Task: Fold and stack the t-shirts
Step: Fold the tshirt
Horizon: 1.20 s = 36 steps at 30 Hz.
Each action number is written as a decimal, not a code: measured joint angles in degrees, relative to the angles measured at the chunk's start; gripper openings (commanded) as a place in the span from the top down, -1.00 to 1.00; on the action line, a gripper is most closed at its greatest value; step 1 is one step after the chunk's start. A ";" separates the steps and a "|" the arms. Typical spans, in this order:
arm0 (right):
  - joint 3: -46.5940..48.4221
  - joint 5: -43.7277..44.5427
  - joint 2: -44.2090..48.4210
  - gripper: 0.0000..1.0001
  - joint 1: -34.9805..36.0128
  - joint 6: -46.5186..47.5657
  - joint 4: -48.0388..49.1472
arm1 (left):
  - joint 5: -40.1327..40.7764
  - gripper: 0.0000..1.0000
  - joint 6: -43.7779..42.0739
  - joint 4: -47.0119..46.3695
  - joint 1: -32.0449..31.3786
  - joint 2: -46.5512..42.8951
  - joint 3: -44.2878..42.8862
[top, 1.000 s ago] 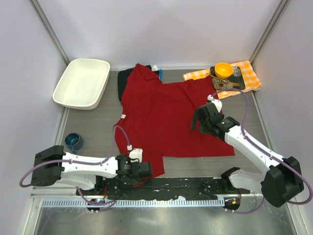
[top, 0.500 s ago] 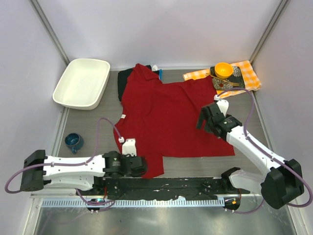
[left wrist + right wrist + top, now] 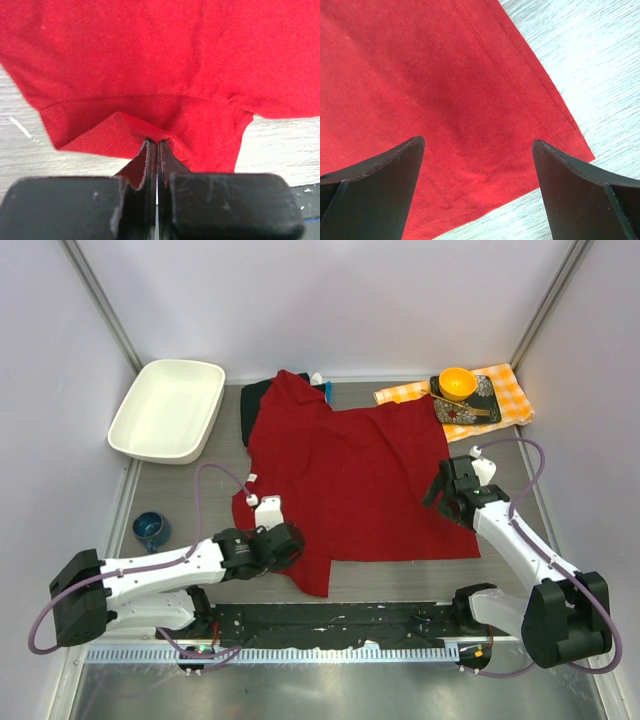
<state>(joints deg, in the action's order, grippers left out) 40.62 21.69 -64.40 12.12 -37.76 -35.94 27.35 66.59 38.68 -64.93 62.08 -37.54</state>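
Note:
The red t-shirt [image 3: 350, 475] lies spread flat in the middle of the table, one sleeve reaching back over a folded black t-shirt [image 3: 253, 403]. My left gripper [image 3: 288, 543] sits at the shirt's near-left part. In the left wrist view the left gripper [image 3: 157, 145] is shut on a pinched fold of the red t-shirt [image 3: 165, 60]. My right gripper [image 3: 447, 492] hovers over the shirt's right edge. In the right wrist view the right gripper [image 3: 478, 142] stands wide open above the red t-shirt [image 3: 435, 95], near its hemmed corner, holding nothing.
A white basin [image 3: 165, 410] stands at the back left. A blue cup [image 3: 150, 530] sits near the left arm. At the back right, an orange bowl [image 3: 457, 383] rests on a dark plate over an orange-and-white checked cloth [image 3: 508, 390]. A black strip [image 3: 340, 620] runs along the near edge.
My left gripper has closed fully on the red cloth and moved away from the near edge, drawing the cloth with it. My right gripper has shifted right to the shirt's right edge, still open.

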 measured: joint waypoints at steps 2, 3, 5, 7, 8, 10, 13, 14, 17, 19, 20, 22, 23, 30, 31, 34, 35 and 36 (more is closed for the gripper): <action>-0.39 -0.59 -0.50 -0.90 -0.26 -0.37 -0.50 | -1.16 1.00 -2.51 -3.06 1.53 2.62 -0.09; -0.50 -0.76 -0.59 -0.89 -0.35 -0.61 -0.83 | -1.97 1.00 -3.41 -4.46 2.36 3.58 -0.09; -0.79 -0.81 -0.57 -0.89 -0.68 -1.57 -1.81 | -3.34 1.00 -5.25 -6.93 4.39 4.74 -0.09; -1.20 -0.76 -0.37 -0.89 -1.09 -2.45 -2.73 | -5.16 1.00 -6.99 -9.51 7.21 5.09 -0.09; -1.53 -0.66 0.02 -0.89 -1.42 -3.23 -3.45 | -6.21 1.00 -7.69 -10.80 8.90 5.09 -0.07; -2.10 -0.13 1.16 -0.89 -1.81 -4.61 -4.63 | -7.82 1.00 -8.98 -12.94 11.89 5.09 -0.07; -2.51 0.83 2.51 -0.89 -2.21 -6.54 -6.23 | -10.67 1.00 -10.84 -15.87 15.98 5.29 -0.04; -2.69 1.22 2.69 -0.89 -2.25 -7.37 -6.51 | -11.43 1.00 -11.41 -16.70 18.45 5.42 -0.04; -3.41 1.73 2.58 -0.88 -2.49 -9.25 -7.02 | -14.08 1.00 -12.92 -19.06 23.37 5.99 -0.02; -4.44 1.79 2.27 -0.87 -2.49 -10.60 -7.34 | -15.87 1.00 -13.55 -20.50 26.60 6.38 0.11; -5.03 1.77 1.92 -0.86 -2.56 -11.15 -7.54 | -16.70 1.00 -13.97 -21.33 28.30 6.56 0.31; -6.03 1.73 1.18 -0.84 -2.60 -12.24 -8.09 | -18.12 1.00 -14.60 -22.27 30.97 6.82 0.63; -6.62 1.73 1.01 -0.83 -2.62 -12.72 -8.28 | -18.84 1.00 -14.84 -22.75 32.39 6.99 0.74; -7.23 1.75 2.34 -0.67 -2.86 -15.21 -10.03 | -22.88 1.00 -16.55 -24.22 37.57 7.98 0.96; -7.23 1.73 2.43 -0.65 -2.86 -15.47 -10.25 | -23.28 1.00 -16.63 -24.35 37.73 7.98 0.96; -7.23 1.62 2.56 -0.49 -2.86 -16.41 -11.15 | -24.44 0.99 -16.94 -24.76 37.86 7.98 0.96; -7.23 1.49 2.75 -0.47 -2.86 -16.59 -11.54 | -24.68 1.00 -17.11 -24.81 37.86 7.98 0.96; -7.34 1.33 3.13 -0.45 -2.86 -16.70 -11.80 | -24.92 1.00 -17.25 -24.81 37.86 7.98 0.96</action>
<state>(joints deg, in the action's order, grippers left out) 33.28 23.03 -61.28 9.26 -54.46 -47.75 2.44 49.34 13.87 -27.07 70.06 -36.58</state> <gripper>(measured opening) 0.771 0.013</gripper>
